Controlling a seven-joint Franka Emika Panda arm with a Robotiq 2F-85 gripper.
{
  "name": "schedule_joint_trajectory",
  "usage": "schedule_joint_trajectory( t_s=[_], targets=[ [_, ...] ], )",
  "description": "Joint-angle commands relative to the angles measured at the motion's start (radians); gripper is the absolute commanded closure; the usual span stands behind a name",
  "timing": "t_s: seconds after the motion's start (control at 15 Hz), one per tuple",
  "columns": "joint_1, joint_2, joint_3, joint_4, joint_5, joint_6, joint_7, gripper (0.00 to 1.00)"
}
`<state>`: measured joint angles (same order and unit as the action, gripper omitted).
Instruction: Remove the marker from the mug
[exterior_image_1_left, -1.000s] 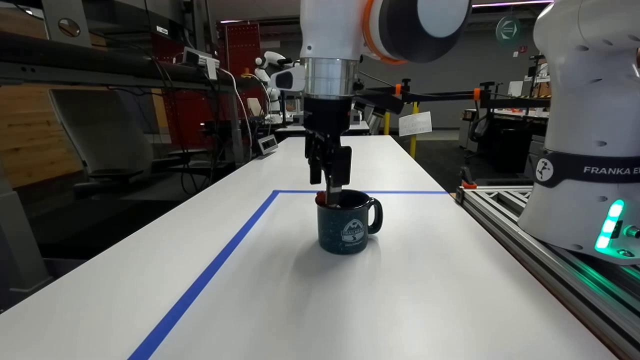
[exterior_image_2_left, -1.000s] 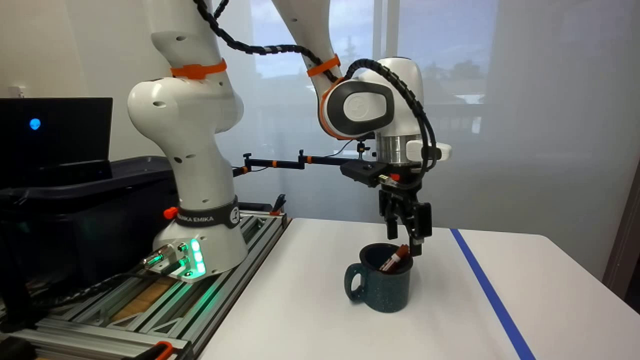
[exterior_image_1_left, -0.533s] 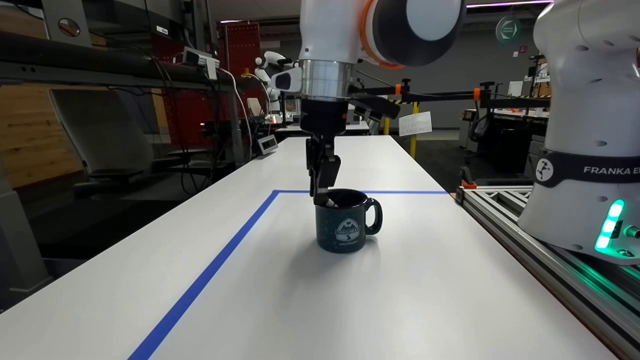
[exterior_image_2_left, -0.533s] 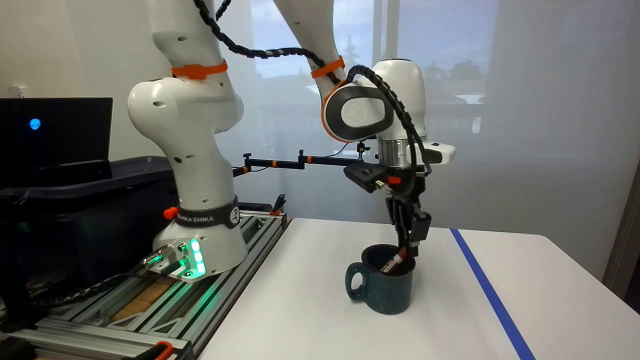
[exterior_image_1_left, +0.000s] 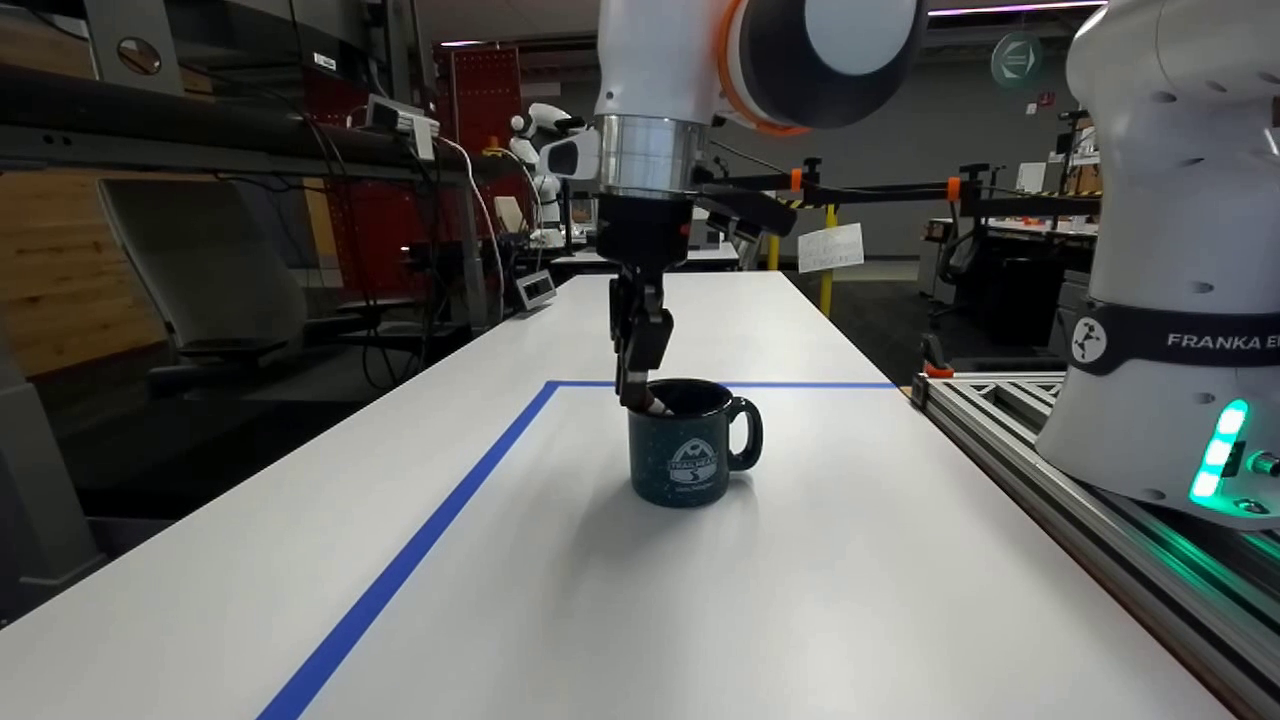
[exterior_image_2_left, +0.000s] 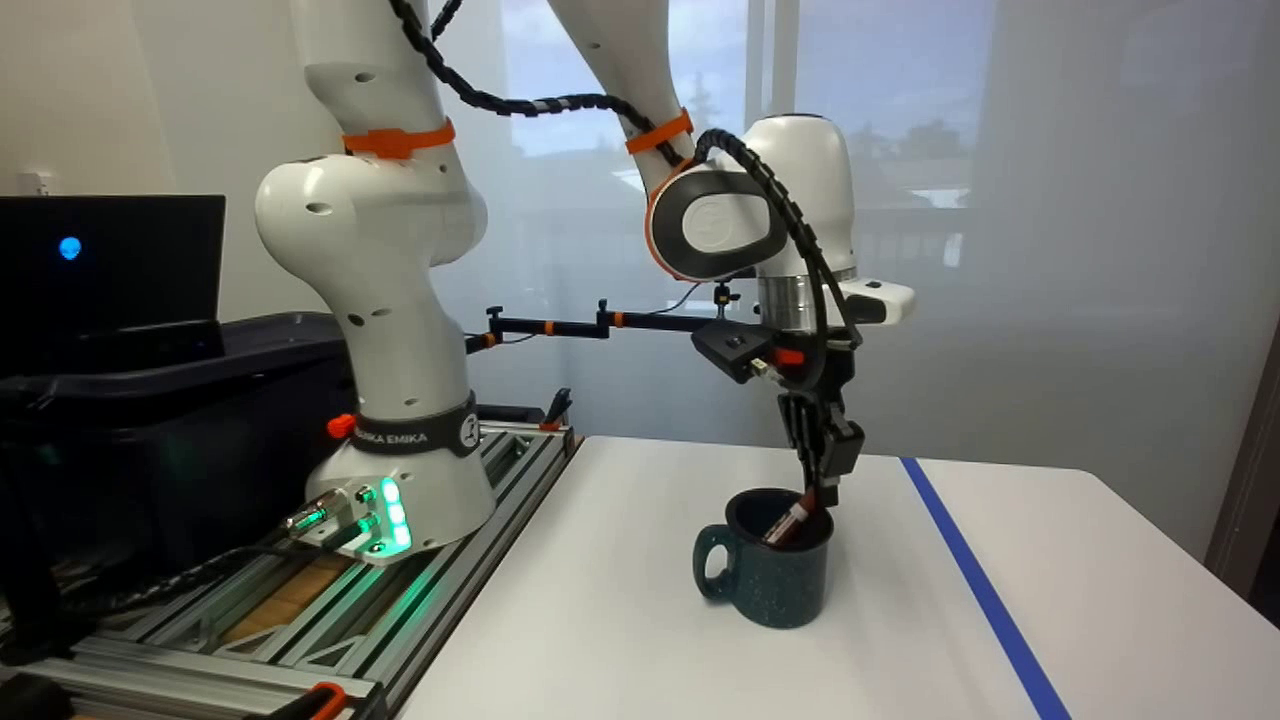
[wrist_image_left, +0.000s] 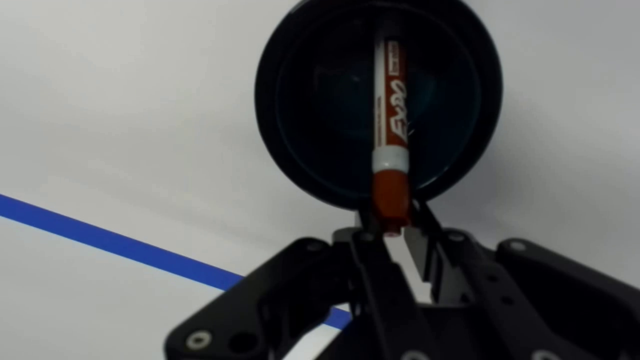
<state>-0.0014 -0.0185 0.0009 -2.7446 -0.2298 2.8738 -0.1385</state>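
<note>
- Orange-red marker (wrist_image_left: 391, 115) leans inside the dark teal mug (exterior_image_1_left: 680, 460), its capped end at the rim.
- I hold my gripper (wrist_image_left: 392, 212) narrowed to the marker's width, pinching that capped end.

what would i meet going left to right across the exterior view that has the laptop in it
Black laptop → white robot base → mug handle → marker, tilted in the mug → blue tape.
</note>
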Motion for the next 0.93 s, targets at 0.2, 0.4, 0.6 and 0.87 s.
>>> schedule_joint_trajectory(
  t_s=[0.2,0.4,0.6,0.87],
  targets=[
    [0.001,-0.178,0.020,0.002,-0.008,-0.190,0.054,0.95],
    [-0.035,-0.332,0.012,-0.067,-0.036,-0.276,0.082,0.95],
    [-0.078,-0.383,0.000,0.003,-0.041,-0.409,0.095,0.95],
    [-0.150,-0.445,-0.073,-0.008,-0.021,-0.506,0.068,0.95]
  ],
)
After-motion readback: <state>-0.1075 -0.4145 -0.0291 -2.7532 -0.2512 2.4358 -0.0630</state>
